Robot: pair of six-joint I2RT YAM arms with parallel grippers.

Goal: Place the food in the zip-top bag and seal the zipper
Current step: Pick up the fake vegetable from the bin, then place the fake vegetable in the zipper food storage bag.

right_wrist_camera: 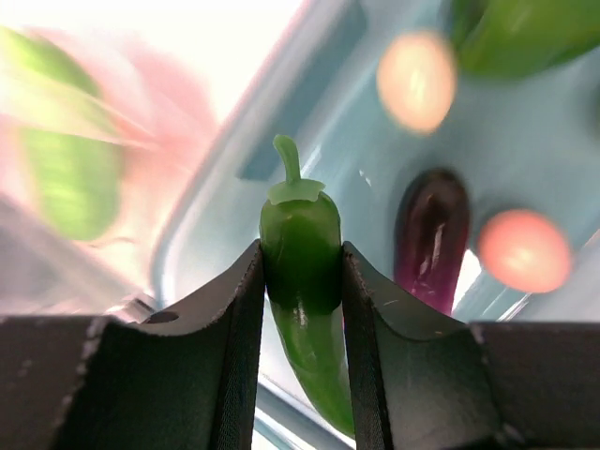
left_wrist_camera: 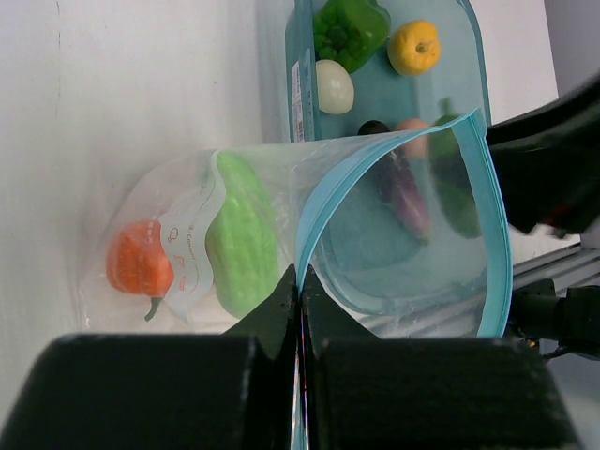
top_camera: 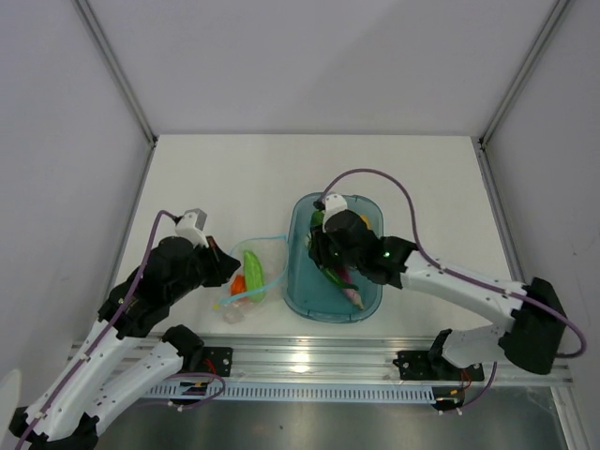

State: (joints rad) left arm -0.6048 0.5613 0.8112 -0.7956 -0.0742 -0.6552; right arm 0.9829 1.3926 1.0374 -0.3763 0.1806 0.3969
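Clamped lengthwise on a slim green toy chili (right_wrist_camera: pixel 302 225), the right gripper (right_wrist_camera: pixel 300 258) hangs right of the clear crinkly bag (left_wrist_camera: pixel 187 234), whose mouth the left gripper (left_wrist_camera: pixel 300 286) pinches open.

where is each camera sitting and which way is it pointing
top external: above and behind the bases, looking down at the table; left arm and right arm show
left wrist: behind the left gripper, shut on the zip-top bag mouth, facing the teal tray
right wrist: behind the right gripper, shut on a green chilli, looking into that tray
shared: both wrist views show the purple eggplant
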